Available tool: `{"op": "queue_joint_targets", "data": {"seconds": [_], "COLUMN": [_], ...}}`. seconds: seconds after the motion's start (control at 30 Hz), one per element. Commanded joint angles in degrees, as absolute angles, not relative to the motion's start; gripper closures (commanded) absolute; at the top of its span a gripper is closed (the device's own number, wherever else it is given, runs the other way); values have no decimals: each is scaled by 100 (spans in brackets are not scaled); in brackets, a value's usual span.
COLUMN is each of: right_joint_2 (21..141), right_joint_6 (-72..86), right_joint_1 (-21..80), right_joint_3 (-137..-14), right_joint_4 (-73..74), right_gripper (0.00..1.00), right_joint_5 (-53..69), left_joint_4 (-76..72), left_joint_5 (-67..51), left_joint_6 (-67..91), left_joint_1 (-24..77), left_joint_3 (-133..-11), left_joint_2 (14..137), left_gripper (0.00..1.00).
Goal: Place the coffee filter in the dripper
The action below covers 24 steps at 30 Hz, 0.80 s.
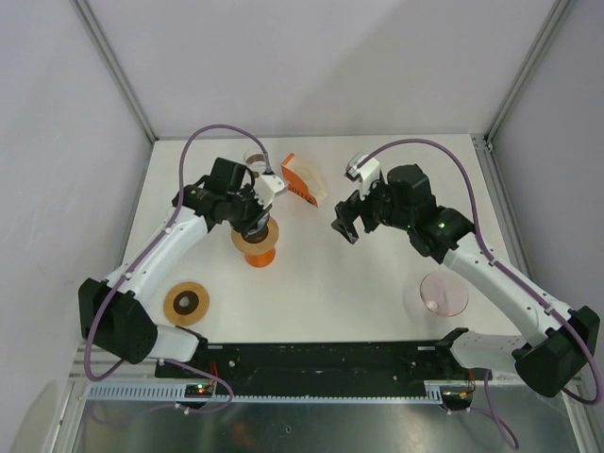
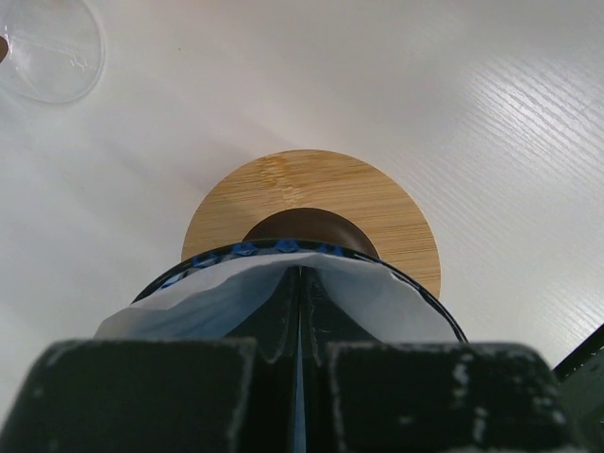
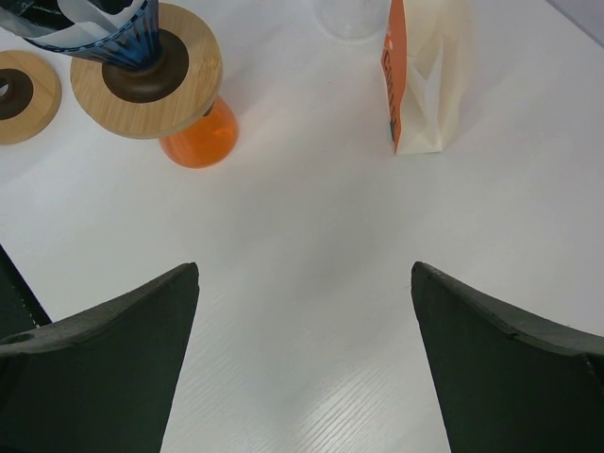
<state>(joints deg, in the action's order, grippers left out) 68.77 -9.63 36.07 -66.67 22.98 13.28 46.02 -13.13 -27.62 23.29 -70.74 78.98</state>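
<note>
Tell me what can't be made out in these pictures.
- Top view: the dripper, its bowl hidden under the left arm.
- Left wrist view: how deep the filter sits; the left pincer covers it.
- Right wrist view: print on the packet, seen edge-on; the glass, cut off by the top edge.

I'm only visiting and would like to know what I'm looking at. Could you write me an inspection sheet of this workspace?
Surface: white table, no spills seen.
Job's things: white paper coffee filter sits in the blue glass dripper; its wooden collar rests on an orange carafe.
Clutter: filter pouch, clear glass, wooden disc, pink glass dish.
Grippers: left gripper shut on the coffee filter; right gripper open, empty, over bare table.
Cables: a purple cable loops along each arm.
Surroundings: grey walls and a metal frame.
</note>
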Motion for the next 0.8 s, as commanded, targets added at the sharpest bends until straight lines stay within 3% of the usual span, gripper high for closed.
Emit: {"op": "queue_joint_targets", "data": {"seconds": [0.0,0.5,0.77], "right_joint_2": [6850,6894,7025], "right_joint_6": [-956,-884,-565], "right_joint_1": [3600,3629,3868], "right_joint_3": [-6641,-6636,-6636], "right_joint_4": [2074,1990,1550], "right_gripper": [1,1,1], "right_joint_5": [1422,1490,1584], "left_joint_4": [4731,4775,4822], "left_joint_5": [-1211,-818,-876], "left_joint_6": [-2889,-2991,-2977], "left_joint_1": [2392,2384,2383], "left_joint_3": [-7304,-7662,-7670], "left_joint_2": [7963,7426,7429], "left_gripper": [100,99,84]}}
